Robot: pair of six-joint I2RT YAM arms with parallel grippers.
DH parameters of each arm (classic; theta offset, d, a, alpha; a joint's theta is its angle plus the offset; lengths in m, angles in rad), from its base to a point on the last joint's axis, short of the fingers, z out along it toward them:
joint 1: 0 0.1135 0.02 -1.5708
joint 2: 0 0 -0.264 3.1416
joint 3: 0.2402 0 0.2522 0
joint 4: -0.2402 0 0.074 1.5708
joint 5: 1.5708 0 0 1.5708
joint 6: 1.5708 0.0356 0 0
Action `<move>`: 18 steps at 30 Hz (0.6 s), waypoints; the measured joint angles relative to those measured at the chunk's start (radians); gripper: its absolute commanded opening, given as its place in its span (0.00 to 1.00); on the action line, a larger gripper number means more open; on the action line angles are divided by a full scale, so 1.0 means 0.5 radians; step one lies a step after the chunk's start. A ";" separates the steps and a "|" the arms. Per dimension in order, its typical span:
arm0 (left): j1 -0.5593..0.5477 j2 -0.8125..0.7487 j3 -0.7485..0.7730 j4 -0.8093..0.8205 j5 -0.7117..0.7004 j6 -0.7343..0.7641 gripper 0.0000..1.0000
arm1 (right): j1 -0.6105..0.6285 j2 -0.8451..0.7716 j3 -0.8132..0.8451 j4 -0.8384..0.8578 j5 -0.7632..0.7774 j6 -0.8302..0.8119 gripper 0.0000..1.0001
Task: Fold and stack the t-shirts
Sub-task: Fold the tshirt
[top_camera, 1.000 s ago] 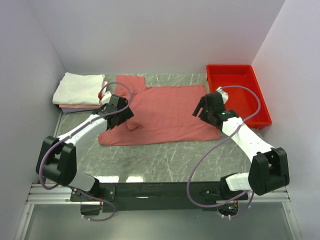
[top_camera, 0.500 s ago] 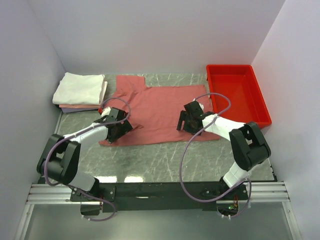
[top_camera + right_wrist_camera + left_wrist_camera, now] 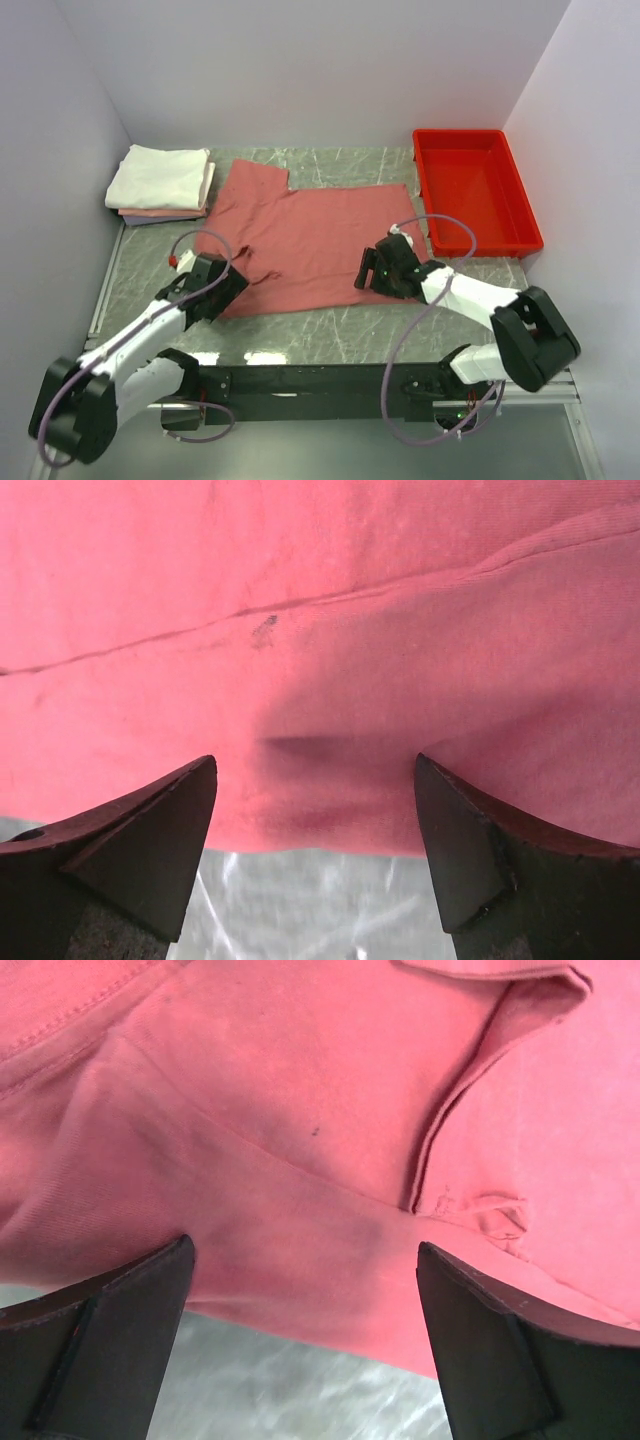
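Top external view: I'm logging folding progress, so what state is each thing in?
salmon-red t-shirt: spread flat, unfolded.
stacked t-shirts: folded, piled at far left.
red tray: upright, nothing inside.
left pincer: open, fingers either side of the shirt's near edge.
right pincer: open, fingers either side of the shirt's near edge.

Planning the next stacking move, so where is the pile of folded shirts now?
In the top external view, the folded pile sits at the far-left corner of the table, just left of the spread salmon-red shirt, across from the red tray.
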 measured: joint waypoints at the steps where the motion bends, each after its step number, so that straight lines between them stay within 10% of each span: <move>1: 0.000 -0.085 -0.027 -0.072 0.011 -0.029 1.00 | 0.015 -0.049 -0.037 -0.011 -0.007 0.017 0.86; 9: 0.000 -0.565 -0.041 -0.430 0.077 -0.099 0.99 | 0.048 -0.389 -0.126 -0.294 -0.049 0.013 0.87; 18: 0.000 -0.172 0.262 -0.158 0.120 0.083 0.93 | 0.040 -0.565 0.010 -0.307 -0.039 -0.064 0.87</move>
